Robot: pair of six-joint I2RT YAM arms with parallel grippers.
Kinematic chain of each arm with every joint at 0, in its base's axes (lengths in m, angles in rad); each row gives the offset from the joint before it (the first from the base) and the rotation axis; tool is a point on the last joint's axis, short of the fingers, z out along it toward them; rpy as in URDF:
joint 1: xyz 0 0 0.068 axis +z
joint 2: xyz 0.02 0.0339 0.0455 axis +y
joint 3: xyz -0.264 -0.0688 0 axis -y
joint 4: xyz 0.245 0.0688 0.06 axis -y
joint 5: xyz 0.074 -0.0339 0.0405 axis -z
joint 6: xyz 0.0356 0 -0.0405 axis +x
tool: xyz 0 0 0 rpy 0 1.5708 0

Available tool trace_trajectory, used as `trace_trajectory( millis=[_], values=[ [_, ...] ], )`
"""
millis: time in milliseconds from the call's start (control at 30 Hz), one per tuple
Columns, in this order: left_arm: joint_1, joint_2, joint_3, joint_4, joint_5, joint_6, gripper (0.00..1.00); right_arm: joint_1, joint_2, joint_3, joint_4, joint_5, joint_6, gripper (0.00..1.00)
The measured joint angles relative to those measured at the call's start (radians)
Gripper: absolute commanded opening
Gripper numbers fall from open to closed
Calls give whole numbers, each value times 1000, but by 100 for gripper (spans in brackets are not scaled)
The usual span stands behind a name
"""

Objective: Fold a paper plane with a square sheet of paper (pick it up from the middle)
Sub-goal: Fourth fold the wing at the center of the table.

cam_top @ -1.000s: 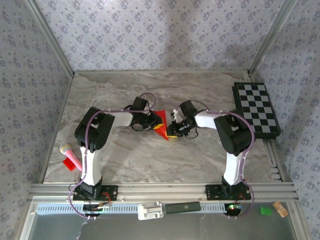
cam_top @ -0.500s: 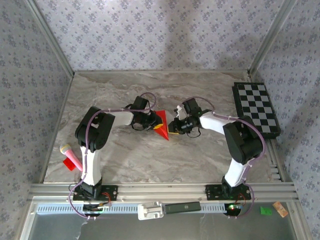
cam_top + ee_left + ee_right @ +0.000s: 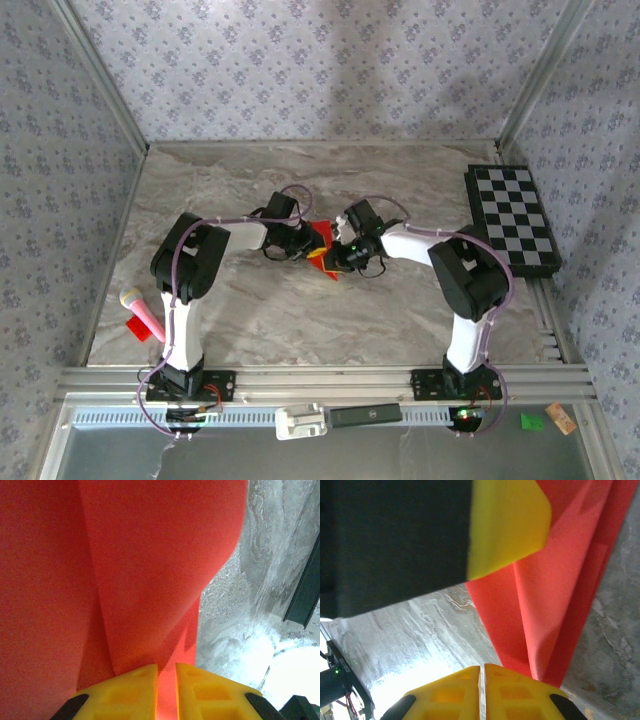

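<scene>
top view, place: the red sheet [image 3: 320, 240], already creased into a small pointed shape, sits mid-bench [image 3: 250, 300], well to the left of the chequered board [image 3: 512, 218] and about level with it.
top view, arms: the left fingers [image 3: 316, 256] come at it from the side away from the chequered board and the right fingers [image 3: 338, 258] from the board side. the two sets meet at the sheet, close together.
left wrist, grip: the yellow left fingers [image 3: 125, 690] are pinched down to a thin slit with red showing in it, so they have hold of the red sheet [image 3: 125, 570]. its layers fan out beyond the pinch.
right wrist, grip: the right fingers [image 3: 445, 695] are drawn together to a hairline gap. the red sheet [image 3: 555, 595] is just beside them, its tip running behind one finger. i see no red in the slit, so i can't tell if they've caught any.
step in hand: looks like mid-fold, with the left side holding the creased sheet down at the bench top while the right side tries for a second hold.
next move: i'd say the right fingers need a sure pinch on a free edge before any layer is pulled over, with the left pinch kept firm so the creases don't slip.
</scene>
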Motion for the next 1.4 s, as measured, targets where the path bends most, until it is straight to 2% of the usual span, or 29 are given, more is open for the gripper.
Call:
trace_trajectory(
  millis=[533, 1133, 1400],
  values=[
    [0, 1, 0, 0, 2, -1, 18, 0, 18, -35, 6, -7, 8, 11],
    [0, 6, 11, -15, 2, -3, 18, -9, 17, -93, 80, -74, 8, 11],
    [0, 8, 20, -30, 2, -3, 18, -19, -67, -97, 55, -50, 8, 10]
  ],
)
